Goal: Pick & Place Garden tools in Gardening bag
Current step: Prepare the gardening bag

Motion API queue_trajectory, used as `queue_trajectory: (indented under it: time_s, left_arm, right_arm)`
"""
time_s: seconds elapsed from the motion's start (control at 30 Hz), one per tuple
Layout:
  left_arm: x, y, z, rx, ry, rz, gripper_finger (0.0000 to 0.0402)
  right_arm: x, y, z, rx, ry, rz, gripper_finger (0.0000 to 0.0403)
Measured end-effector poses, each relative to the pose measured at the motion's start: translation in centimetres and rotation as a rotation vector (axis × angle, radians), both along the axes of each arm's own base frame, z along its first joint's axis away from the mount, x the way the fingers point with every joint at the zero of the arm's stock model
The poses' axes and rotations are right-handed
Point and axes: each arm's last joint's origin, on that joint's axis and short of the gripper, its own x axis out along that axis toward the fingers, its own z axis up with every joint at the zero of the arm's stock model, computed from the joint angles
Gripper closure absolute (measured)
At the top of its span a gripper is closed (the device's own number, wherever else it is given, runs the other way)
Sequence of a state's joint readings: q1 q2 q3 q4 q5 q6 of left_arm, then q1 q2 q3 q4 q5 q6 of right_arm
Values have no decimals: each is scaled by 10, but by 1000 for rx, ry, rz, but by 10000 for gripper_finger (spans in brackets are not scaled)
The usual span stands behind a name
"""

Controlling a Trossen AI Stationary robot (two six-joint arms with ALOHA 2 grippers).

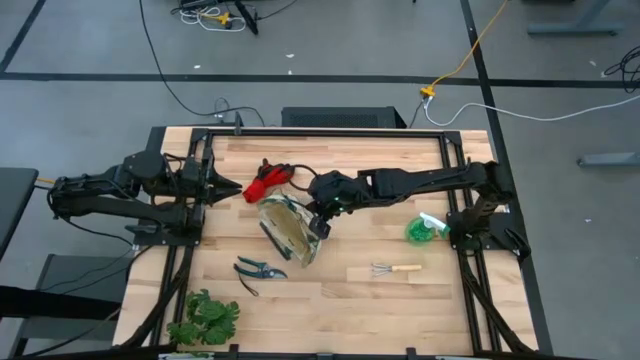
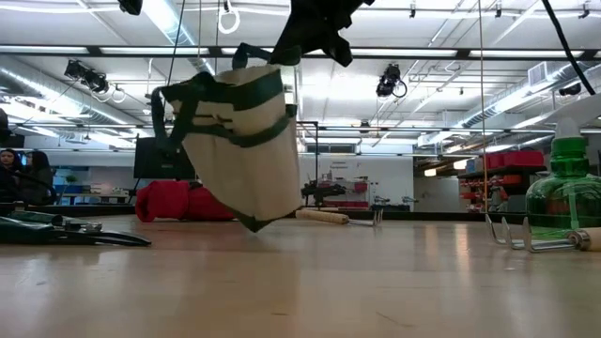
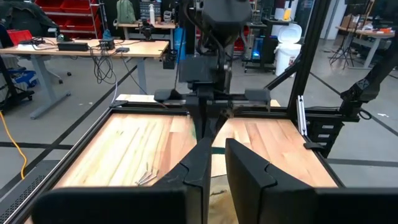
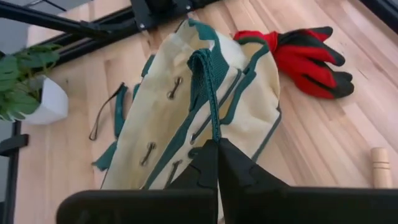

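Note:
The beige gardening bag [image 2: 239, 141] with dark green trim hangs tilted below my right gripper [image 4: 214, 155], which is shut on its green handle strap over the table's middle [image 1: 322, 215]. Red-and-black gloves [image 1: 265, 182] lie beyond the bag. Pruning shears [image 1: 258, 270] lie near the front, left of a wooden-handled rake [image 1: 395, 268]. The green spray bottle [image 1: 425, 228] stands at the right. A second rake [image 2: 333, 216] lies behind the bag in the low view. My left gripper [image 3: 216, 165] waits at the table's left, a narrow gap between its fingers, holding nothing. My right gripper pinches the bag's green handle strap [image 4: 210, 127] between its two fingers, near the top of the loop. The fingers slant down from the table's right. The bag hangs tilted below them, its lowest corner [image 2: 254, 225] down at the tabletop.
A leafy plant in a white pot [image 1: 205, 318] stands at the front left corner. Black frame rails [image 1: 205, 200] run along both sides of the table. Bare wood lies between the shears and the front edge and left of the spray bottle.

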State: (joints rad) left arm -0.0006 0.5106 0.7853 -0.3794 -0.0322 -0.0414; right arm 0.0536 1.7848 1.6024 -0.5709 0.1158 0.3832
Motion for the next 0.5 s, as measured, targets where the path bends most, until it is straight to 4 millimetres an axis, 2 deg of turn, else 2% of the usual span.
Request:
queue_trajectory:
  time_s: [0.5]
  left_arm:
    - [0,0,0,0,0,0,346]
  right_arm:
    - [-4,2,-2,-7,42,12,403]
